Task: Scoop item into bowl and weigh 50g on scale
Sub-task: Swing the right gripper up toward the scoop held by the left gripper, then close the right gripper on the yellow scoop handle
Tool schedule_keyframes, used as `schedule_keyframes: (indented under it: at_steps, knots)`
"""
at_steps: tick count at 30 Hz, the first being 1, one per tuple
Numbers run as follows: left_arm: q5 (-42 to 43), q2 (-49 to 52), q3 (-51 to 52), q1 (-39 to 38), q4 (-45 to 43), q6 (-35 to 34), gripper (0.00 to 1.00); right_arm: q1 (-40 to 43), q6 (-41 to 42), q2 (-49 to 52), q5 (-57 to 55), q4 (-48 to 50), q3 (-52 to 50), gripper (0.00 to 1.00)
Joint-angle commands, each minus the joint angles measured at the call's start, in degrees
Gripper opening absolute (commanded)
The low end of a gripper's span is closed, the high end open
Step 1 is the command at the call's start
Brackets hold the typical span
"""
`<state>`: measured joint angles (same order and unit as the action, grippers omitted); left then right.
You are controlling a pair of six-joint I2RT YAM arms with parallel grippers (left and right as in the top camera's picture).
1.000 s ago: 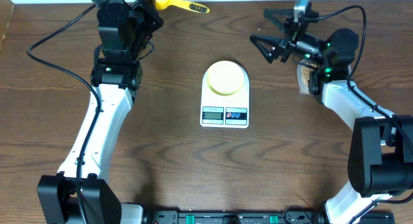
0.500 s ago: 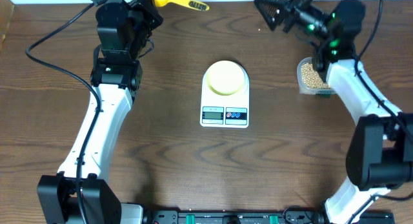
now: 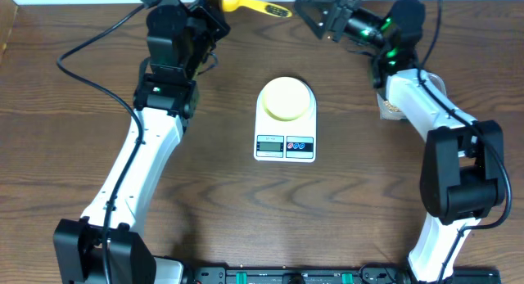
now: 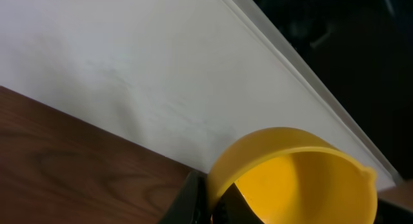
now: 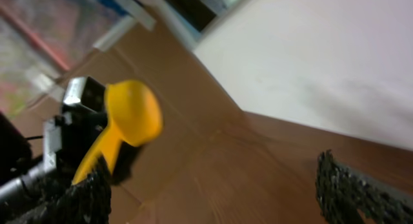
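- The left gripper (image 3: 205, 6) was at the far edge of the brown wooden table (image 3: 82, 153), left of centre. It was clenched on the bright yellow scoop (image 3: 246, 3).
- The left wrist view showed the scoop's round cup (image 4: 297, 179) pressed against the dark fingers (image 4: 197, 198), with a white wall behind. Whether anything lay in the cup could not be told.
- In the overhead view the scoop's handle reached rightwards from that grasp along the table's far edge.
- At the table's centre sat the white scale (image 3: 285, 145), its display and two buttons at the near end. The pale yellow bowl (image 3: 286, 98) rested on its far half, and no beans were visible in it.
- Right of the handle's end hovered the right gripper (image 3: 313, 12), its jaws spread wide and nothing between them. Near the handle, but contact could not be judged.
- The right wrist view showed its two black fingers (image 5: 84, 192) far apart, with the scoop in view between and beyond them.
- Farthest right, the tan beans (image 3: 392, 110) lay in a clear tub (image 3: 383, 104), well apart from the bowl. The right arm hid most of both.
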<state>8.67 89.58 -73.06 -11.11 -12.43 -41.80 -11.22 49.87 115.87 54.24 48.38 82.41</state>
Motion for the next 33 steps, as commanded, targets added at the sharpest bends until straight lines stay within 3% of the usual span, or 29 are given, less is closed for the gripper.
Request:
schedule_keyframes:
  at_steps: [1,23,33]
  knots:
    - [-0.3,0.4,-1.0,-0.9,-0.3,-0.1,0.08,-2.3,1.3,-0.5,0.1,1.6,1.2,0.99]
    - [-0.2,0.4,-1.0,-0.8,-0.3,-0.1,0.08,0.2,2.3,-0.5,0.1,2.8,1.2,0.99]
    - [-0.4,0.4,-1.0,-0.8,-0.8,-0.1,0.08,0.2,10.0,-0.5,4.0,14.3,1.2,0.99]
